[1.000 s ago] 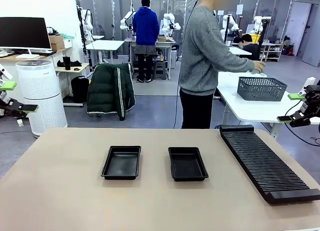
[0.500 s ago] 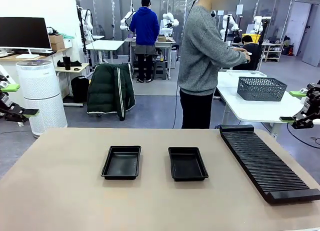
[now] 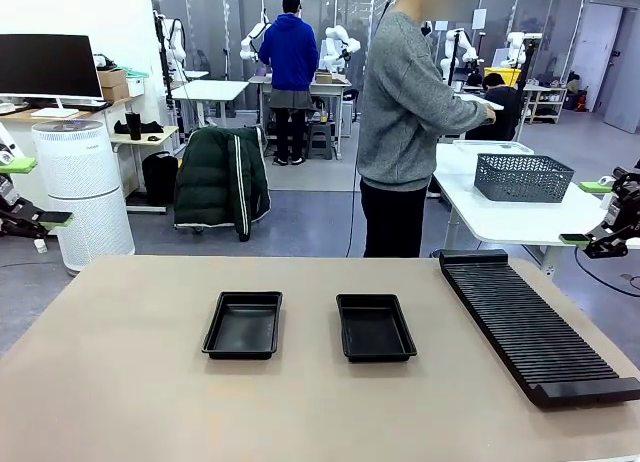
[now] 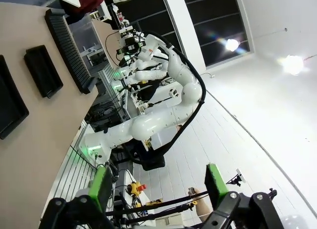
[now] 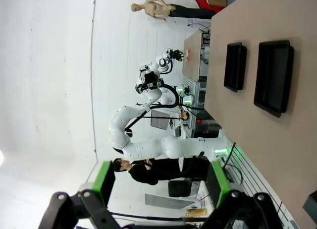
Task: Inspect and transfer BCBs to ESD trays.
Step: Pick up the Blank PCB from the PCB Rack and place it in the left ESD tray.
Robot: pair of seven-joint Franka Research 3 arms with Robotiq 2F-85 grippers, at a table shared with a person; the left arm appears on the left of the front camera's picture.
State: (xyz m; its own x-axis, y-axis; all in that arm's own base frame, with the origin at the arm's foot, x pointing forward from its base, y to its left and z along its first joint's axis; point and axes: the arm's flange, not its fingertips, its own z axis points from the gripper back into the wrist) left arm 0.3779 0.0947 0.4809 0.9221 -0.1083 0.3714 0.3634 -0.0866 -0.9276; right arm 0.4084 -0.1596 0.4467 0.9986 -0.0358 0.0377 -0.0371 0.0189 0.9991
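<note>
Person's hands (image 3: 488, 104) now off basket (image 3: 523, 177) beyond rack (image 3: 535, 327); ESD trays (image 3: 243, 325) left of rack unmoved. L gripper (image 3: 33, 193), R gripper (image 3: 588, 214) released, empty.

1. The bench (image 3: 120, 382) is showing a plain, even tan.
2. The ESD trays (image 3: 243, 325) on the bench are showing mostly matte black.
3. The rack (image 3: 535, 327) along the bench's right side is showing black, striped by fine parallel ribs.
4. The left claw (image 3: 35, 192) off the bench's left edge and the right claw (image 3: 586, 213) off its right edge are both showing black with bright green pads.
5. The person beyond the bench is wearing a grey sweater (image 3: 400, 92) and black trousers (image 3: 392, 217).
6. The basket (image 3: 523, 177) beyond the bench's right corner is showing dark grey lattice mesh.
7. The jacket (image 3: 222, 182) beyond the bench is showing dark green with a pale stripe.
8. The air purifier (image 3: 82, 197) beyond the bench's left corner is showing white with dotted perforations.
</note>
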